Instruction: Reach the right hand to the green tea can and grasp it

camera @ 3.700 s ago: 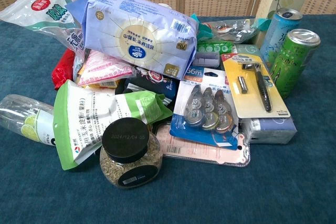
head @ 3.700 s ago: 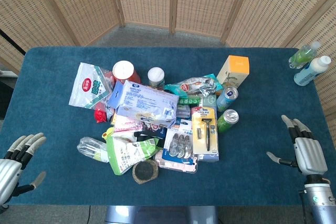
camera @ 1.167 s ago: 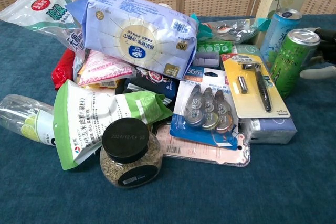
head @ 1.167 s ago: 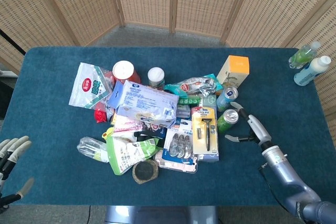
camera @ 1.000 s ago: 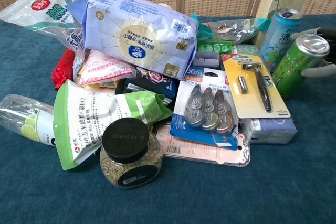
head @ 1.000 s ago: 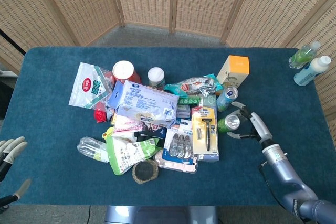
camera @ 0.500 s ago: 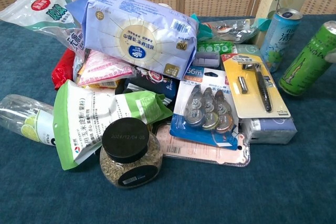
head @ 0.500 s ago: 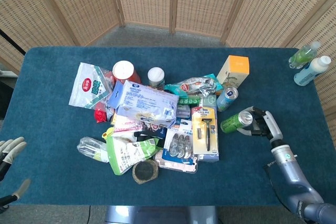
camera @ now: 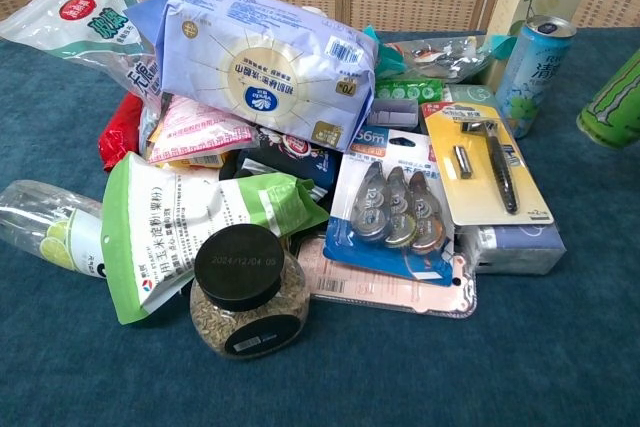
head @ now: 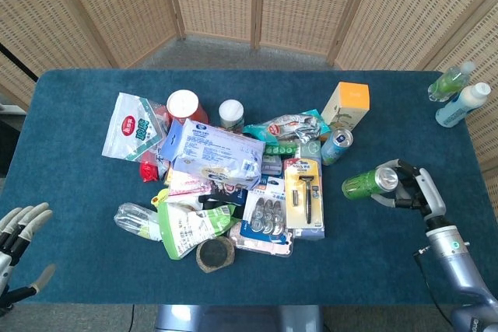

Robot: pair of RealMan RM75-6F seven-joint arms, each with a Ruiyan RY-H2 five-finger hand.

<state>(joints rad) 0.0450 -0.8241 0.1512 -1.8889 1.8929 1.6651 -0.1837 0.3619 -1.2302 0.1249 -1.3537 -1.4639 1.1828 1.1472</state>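
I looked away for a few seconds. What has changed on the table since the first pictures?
The right hand reached in to the green tea can, took hold of it, and has pulled it out of the pile to the right, tipped on its side. The left hand stays open at the table's near edge. The blue can and razor pack lie as before.

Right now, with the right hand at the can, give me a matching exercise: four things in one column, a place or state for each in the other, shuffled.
Things:
1. green tea can
2. blue can
3. dark-lidded jar
4. left hand

States:
A. standing upright beside the orange-topped box
B. standing upright at the near edge of the pile
C. open, holding nothing, at the table's near left corner
D. tipped sideways in the right hand

Pairs: 1-D, 2-A, 3-B, 4-C
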